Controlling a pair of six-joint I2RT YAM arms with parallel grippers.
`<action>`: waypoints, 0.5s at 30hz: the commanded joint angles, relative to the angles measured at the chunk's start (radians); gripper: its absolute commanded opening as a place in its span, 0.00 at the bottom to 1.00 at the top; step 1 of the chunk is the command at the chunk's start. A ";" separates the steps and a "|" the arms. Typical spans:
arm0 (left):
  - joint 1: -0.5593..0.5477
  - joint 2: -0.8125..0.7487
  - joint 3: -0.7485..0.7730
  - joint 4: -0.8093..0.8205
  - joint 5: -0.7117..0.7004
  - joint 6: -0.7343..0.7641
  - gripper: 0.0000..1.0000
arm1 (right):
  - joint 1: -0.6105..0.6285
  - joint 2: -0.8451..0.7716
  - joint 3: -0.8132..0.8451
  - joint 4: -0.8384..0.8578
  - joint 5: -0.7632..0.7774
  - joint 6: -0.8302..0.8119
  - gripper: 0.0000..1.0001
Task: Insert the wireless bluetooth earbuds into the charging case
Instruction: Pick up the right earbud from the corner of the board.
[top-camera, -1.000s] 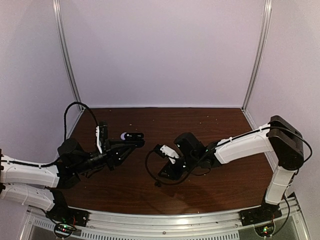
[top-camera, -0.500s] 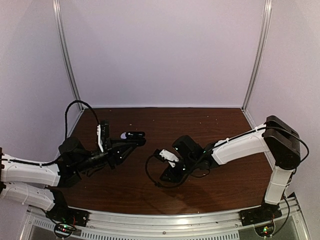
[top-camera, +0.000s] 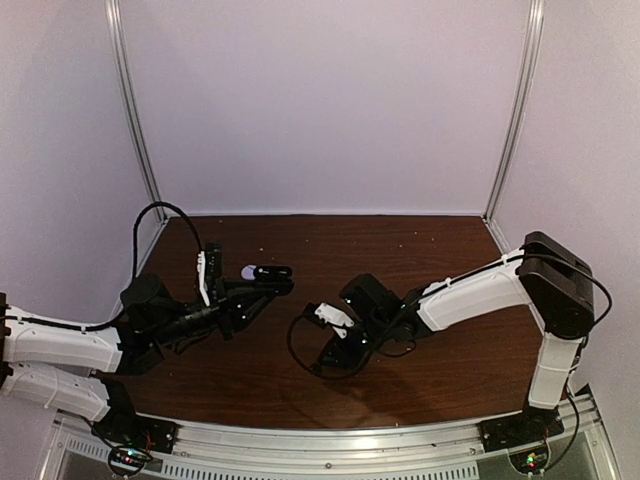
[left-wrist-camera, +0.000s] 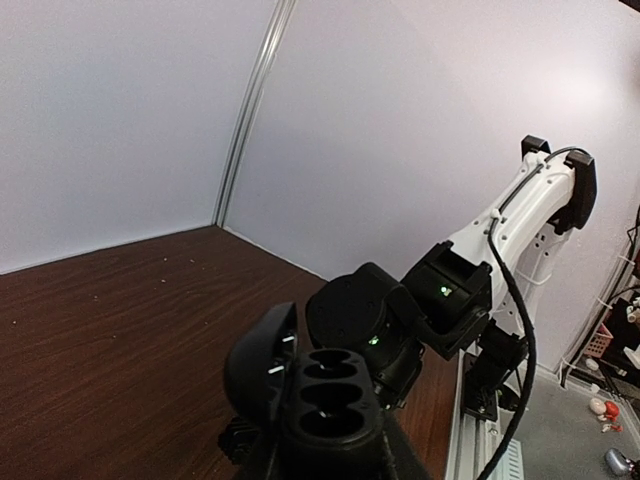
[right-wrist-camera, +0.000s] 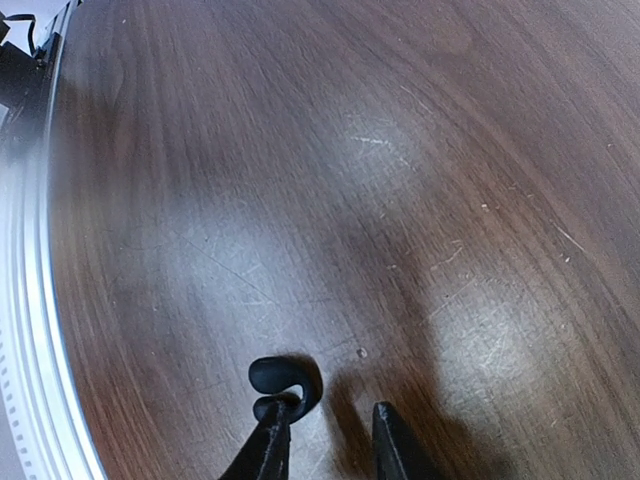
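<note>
An open black charging case (left-wrist-camera: 325, 405) fills the bottom of the frame, its lid tipped up on the left and four round hollows in a row facing the lens. Close behind it, the right arm (left-wrist-camera: 505, 225) reaches in over the dark wooden tabletop (left-wrist-camera: 130, 320), green lights glowing on its black joints. Pale walls meet at a metal corner post (left-wrist-camera: 255, 110).
</note>
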 joint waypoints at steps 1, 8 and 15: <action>0.007 0.001 0.032 0.034 0.009 0.018 0.00 | 0.014 0.024 0.023 -0.010 0.002 -0.010 0.29; 0.007 -0.002 0.028 0.038 0.008 0.019 0.00 | 0.025 0.035 0.033 -0.012 0.013 -0.004 0.29; 0.007 -0.004 0.022 0.038 0.009 0.018 0.00 | 0.039 0.045 0.042 -0.015 0.014 -0.002 0.29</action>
